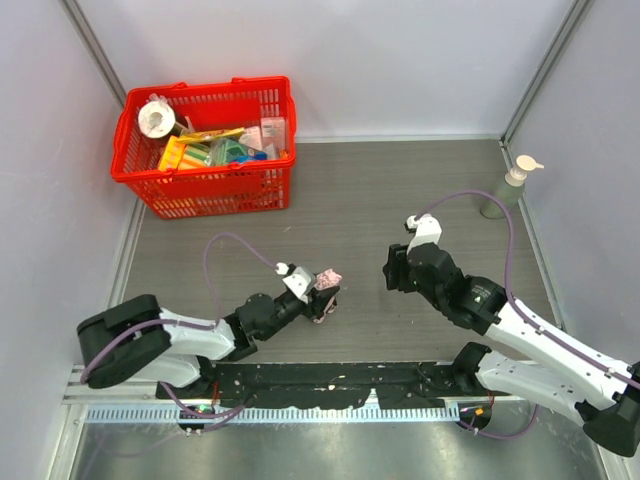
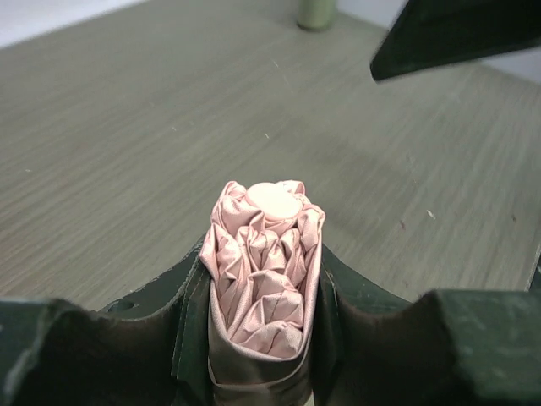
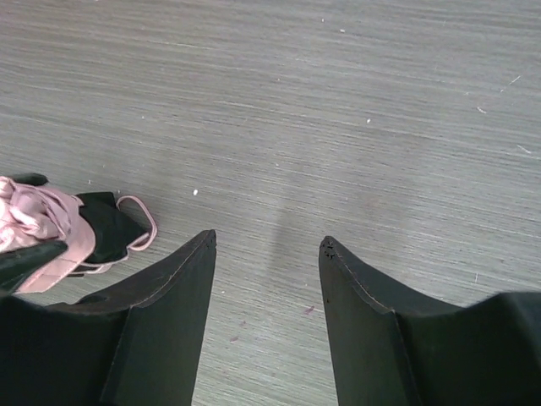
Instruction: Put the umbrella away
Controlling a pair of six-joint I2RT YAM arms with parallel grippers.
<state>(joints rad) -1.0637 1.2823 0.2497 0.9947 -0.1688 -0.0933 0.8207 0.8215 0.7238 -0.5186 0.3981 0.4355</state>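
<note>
While your left gripper (image 1: 325,293) is held up near the middle of the table (image 1: 380,190), its jaws are partly closed on the umbrella (image 2: 262,271). The bunched pale pink fabric is squeezed between the two fingers, and a smooth rounded pink end pokes out past them. A thin pink strap (image 3: 140,225) loops out beside the gripper. Your right gripper (image 3: 266,245) sits just to the right of the umbrella, apart from it. Its jaws stand moderately wide and have nothing between them, only bare table below.

The red basket (image 1: 215,192) sits at the far left corner, well apart from the umbrella. It is crowded with small goods: a white roll (image 1: 155,117) up at the left rim, a yellow pack (image 1: 177,155), green packets (image 1: 228,152), and pale pink and clear packets (image 1: 272,131) towards the right side. I cannot tell what lies deeper in it. A pump bottle (image 1: 505,190) stands upright at the far right edge.
</note>
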